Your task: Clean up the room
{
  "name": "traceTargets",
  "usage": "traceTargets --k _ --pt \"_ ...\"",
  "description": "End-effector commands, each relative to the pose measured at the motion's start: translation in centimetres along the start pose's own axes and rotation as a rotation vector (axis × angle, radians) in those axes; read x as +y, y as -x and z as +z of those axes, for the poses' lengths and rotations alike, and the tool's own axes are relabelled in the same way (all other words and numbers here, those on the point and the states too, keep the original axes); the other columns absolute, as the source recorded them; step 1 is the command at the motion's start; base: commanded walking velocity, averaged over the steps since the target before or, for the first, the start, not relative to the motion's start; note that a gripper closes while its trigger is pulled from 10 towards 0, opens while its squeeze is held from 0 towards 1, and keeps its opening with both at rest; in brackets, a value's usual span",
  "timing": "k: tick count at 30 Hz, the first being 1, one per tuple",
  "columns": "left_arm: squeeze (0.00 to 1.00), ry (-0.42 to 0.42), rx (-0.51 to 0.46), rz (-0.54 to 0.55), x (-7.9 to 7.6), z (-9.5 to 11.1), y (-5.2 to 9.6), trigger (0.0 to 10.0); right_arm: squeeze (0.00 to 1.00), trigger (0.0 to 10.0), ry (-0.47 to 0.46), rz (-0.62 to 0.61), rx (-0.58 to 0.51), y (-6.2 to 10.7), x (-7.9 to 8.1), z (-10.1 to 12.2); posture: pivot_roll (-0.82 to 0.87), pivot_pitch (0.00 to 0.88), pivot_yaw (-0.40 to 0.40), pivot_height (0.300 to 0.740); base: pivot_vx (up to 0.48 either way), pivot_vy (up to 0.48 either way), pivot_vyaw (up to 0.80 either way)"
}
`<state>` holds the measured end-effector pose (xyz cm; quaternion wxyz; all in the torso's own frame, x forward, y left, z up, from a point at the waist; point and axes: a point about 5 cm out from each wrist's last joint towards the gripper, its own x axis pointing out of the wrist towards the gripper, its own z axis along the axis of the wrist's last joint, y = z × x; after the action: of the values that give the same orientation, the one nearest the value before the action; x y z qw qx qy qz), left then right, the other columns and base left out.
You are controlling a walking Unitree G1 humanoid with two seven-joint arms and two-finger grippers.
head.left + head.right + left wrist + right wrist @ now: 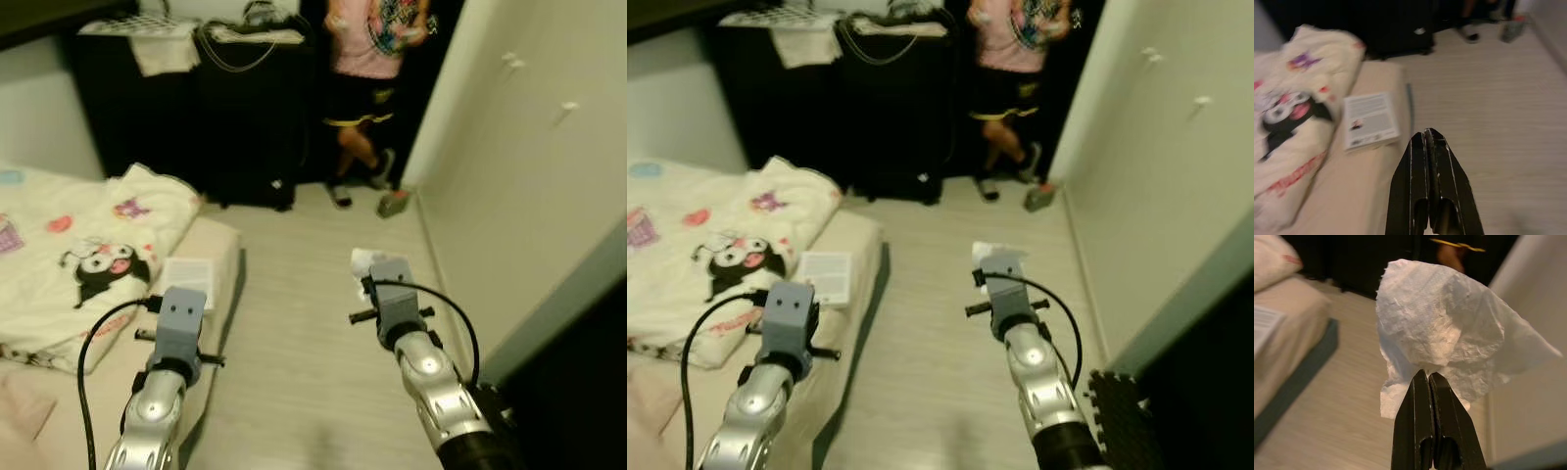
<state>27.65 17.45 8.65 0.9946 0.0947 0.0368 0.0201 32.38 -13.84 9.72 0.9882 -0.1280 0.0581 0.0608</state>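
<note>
A crumpled white tissue (pixel 1449 333) is pinched at its lower edge between the closed black fingers (pixel 1418 431) of the right gripper (pixel 1428 376), the sheet fanning out beyond the fingertips and carried in the air above the pale wood-look floor (pixel 294 323). In the wrist view the tissue stands up from the tips and spreads wider than it is tall, one corner trailing off toward the white cabinet doors (pixel 529 157); its long axis runs roughly across the fingers rather than along them. From the head camera a small part of it shows as a white patch just ahead of the right arm's wrist. The left gripper (pixel 1427 133) is held out over the edge of a low mattress (pixel 1347 196), its fingers pressed together on nothing. On the mattress, just beside a cream blanket (pixel 69 245) printed with cartoon figures, lies a white booklet (pixel 1370 120). At the far end of the room a person (pixel 367 59) in a pink top and dark shorts stands near a black suitcase (pixel 245 117).
</note>
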Motion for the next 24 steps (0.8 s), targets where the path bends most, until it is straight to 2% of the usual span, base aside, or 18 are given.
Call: traceTargets --k 1,17,24 --pt "0.00 -0.009 0.000 -0.021 -0.3 -0.1 0.1 10.0 0.00 10.0 -0.002 -0.010 0.025 0.2 -0.1 -0.5 -0.04 0.050 -0.070 0.740 0.000 0.000 -0.80" --pt "0.00 -0.035 -0.002 -0.035 -0.6 -0.4 0.3 10.0 0.00 10.0 0.002 -0.017 0.040 0.3 -0.2 -0.9 -0.03 0.044 -0.072 0.740 0.000 0.000 -0.80" --pt "0.00 -0.021 0.048 -0.031 -0.8 -1.7 0.4 10.0 0.00 10.0 -0.017 -0.039 0.064 0.4 -0.4 -1.6 -0.03 0.046 -0.072 0.740 0.000 0.000 -0.80"
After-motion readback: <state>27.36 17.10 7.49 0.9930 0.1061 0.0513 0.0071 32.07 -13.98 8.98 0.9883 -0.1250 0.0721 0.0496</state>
